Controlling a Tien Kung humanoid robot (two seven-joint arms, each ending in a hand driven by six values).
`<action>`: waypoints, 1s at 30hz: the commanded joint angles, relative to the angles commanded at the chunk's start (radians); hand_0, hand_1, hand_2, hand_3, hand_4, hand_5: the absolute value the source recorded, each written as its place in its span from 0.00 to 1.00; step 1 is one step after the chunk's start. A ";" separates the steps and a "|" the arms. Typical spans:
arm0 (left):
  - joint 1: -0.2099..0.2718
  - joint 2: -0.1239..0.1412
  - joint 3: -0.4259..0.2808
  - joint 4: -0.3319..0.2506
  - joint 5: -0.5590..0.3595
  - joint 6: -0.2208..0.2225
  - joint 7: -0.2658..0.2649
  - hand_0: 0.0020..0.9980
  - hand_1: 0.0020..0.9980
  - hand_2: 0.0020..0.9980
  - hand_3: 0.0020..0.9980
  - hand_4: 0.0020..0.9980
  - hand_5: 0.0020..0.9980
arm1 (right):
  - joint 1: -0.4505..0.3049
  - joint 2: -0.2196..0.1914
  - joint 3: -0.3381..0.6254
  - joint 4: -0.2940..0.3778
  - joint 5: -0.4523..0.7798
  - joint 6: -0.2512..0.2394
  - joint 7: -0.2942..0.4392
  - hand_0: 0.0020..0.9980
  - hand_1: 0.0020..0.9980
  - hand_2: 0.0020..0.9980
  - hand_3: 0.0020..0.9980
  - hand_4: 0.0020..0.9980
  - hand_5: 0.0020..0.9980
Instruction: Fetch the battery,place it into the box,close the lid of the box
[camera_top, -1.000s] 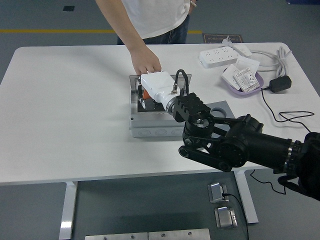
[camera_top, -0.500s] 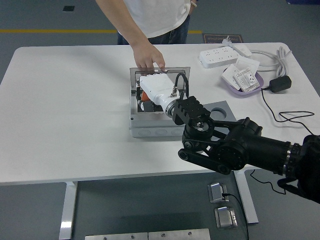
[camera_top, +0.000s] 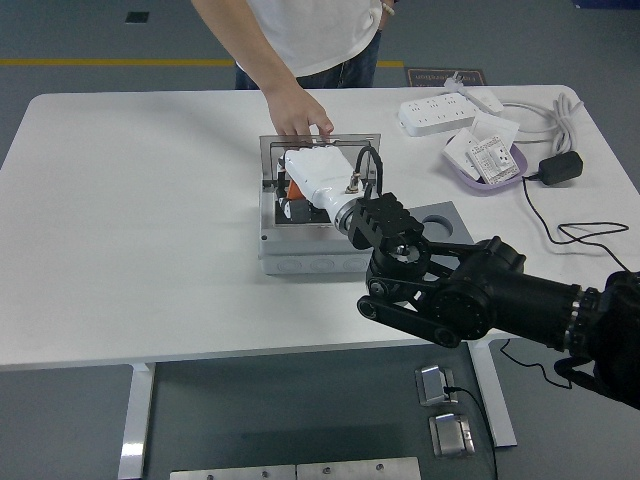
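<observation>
since half a second ago the right hand (camera_top: 312, 172) has shifted slightly up and to the right over the box (camera_top: 300, 255), and the person's hand (camera_top: 298, 113) stays on the raised lid (camera_top: 340, 143), which stands about as upright as it did then. a full second ago the lid was lower and that hand covered its top edge more.

right now the white robot hand reaches into the open grey box from the near right side, at the end of the black arm (camera_top: 480, 295) that comes in from the lower right. its fingers point down into the box and i cannot tell whether they are spread or pinching anything. an orange and black thing (camera_top: 291, 190), likely the battery, shows inside the box just beside the hand's left edge.

the person stands at the far side and holds the lid's top edge with fingertips. on the white table (camera_top: 130, 230), well apart to the right, lie a power strip (camera_top: 437, 113), a purple tray (camera_top: 484, 160) holding small white parts, and a black cable (camera_top: 560, 225).
</observation>
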 joint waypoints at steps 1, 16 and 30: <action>0.000 0.000 0.000 0.000 0.000 0.000 0.000 0.62 0.72 0.66 0.62 0.69 0.52 | 0.000 0.000 0.002 -0.002 0.001 -0.001 0.000 0.20 0.28 0.31 0.46 0.56 0.17; 0.001 0.000 0.007 0.000 -0.004 0.000 -0.001 0.62 0.72 0.66 0.62 0.69 0.52 | -0.008 0.002 0.017 -0.006 0.009 -0.008 -0.009 0.27 0.37 0.42 0.63 0.57 0.37; 0.003 -0.001 0.009 0.000 -0.005 -0.002 -0.002 0.62 0.72 0.66 0.62 0.69 0.51 | -0.019 0.005 0.030 -0.002 0.017 -0.026 -0.010 0.48 0.47 0.52 0.66 0.69 0.48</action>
